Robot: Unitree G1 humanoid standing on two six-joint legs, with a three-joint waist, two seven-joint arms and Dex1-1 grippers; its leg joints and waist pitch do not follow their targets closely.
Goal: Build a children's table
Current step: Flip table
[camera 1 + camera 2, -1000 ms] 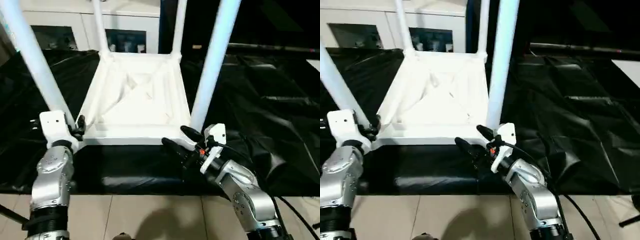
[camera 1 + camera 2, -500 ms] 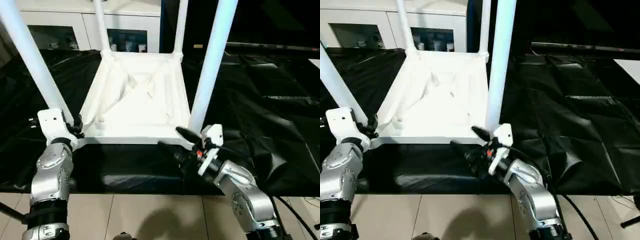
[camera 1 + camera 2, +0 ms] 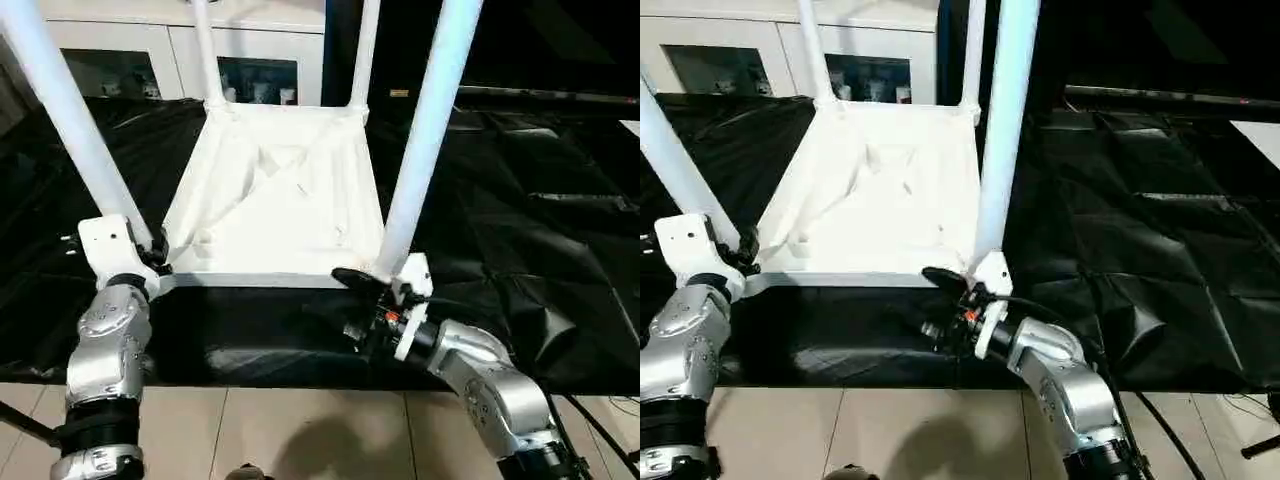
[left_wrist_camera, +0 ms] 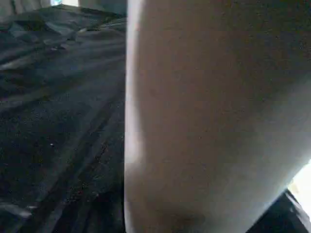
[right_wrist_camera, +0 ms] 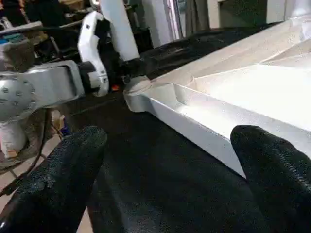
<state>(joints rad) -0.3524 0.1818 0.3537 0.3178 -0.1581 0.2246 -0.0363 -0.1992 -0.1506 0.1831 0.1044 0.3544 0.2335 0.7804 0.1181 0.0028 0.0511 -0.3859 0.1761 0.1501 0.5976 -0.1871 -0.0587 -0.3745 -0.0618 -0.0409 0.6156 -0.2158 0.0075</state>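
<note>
The tabletop [image 3: 275,200] lies upside down on the black-draped table [image 3: 520,200], ribbed underside up, with its near edge close to the drape's front edge. All four legs [image 3: 425,130] stand seated in the corner sockets and rise out of the top of the head views. The left gripper [image 3: 155,255] sits at the near-left corner, its black fingers against the base of the near-left leg [image 3: 65,120]; the left wrist view is taken up by that leg's white surface at very close range. The fingers appear closed on the leg base, though the contact itself is partly hidden by the white wrist housing. The right gripper [image 5: 170,174] is at the near-right corner, below the near-right leg, with its fingers [image 5: 53,179] spread wide and holding nothing; in the right wrist view the tabletop's near edge [image 5: 194,131] runs between the two fingers. A white glass-door cabinet [image 3: 250,60] stands behind the draped table.
</note>
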